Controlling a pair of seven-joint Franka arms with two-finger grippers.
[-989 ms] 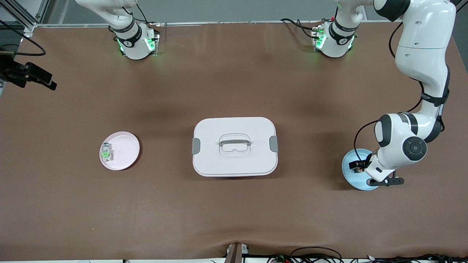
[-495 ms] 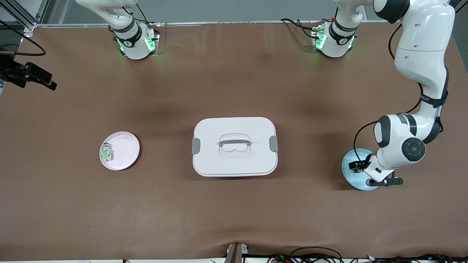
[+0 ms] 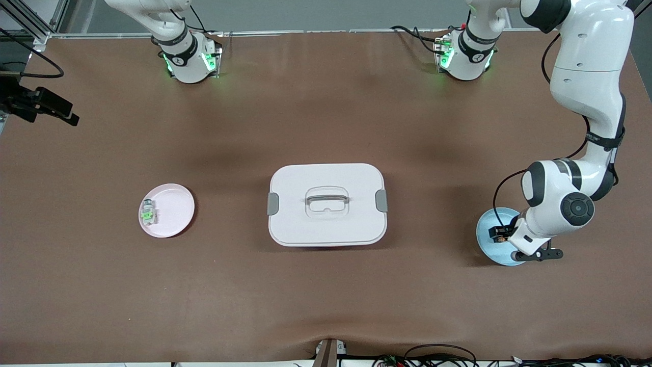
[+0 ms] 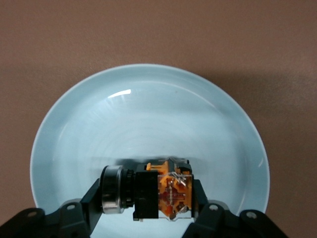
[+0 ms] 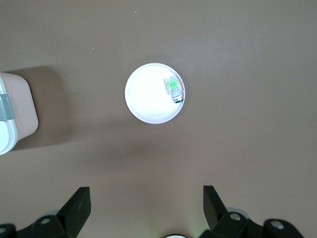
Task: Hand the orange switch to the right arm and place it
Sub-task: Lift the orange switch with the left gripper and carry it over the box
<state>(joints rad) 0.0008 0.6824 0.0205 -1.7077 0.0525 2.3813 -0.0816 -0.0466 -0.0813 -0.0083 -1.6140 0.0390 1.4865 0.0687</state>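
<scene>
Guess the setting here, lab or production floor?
Most likely a robotics lab bench: two white robot arms bolted along one edge of a brown-covered table, aluminium framing at a corner, loose cables at the near edge, and staged props such as a lidded white box.

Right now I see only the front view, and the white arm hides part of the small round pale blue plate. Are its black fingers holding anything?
Observer: Yes. In the left wrist view the left gripper is shut on the tiny black-and-orange switch, just over the pale blue plate.
Operator: How does it lie?
Observer: Sideways, with its silver round end beside one of the fingers.
Operator: And the other arm?
Observer: The right gripper waits open, high above the brown table near the round pink plate holding the clear-and-green switch.
</scene>
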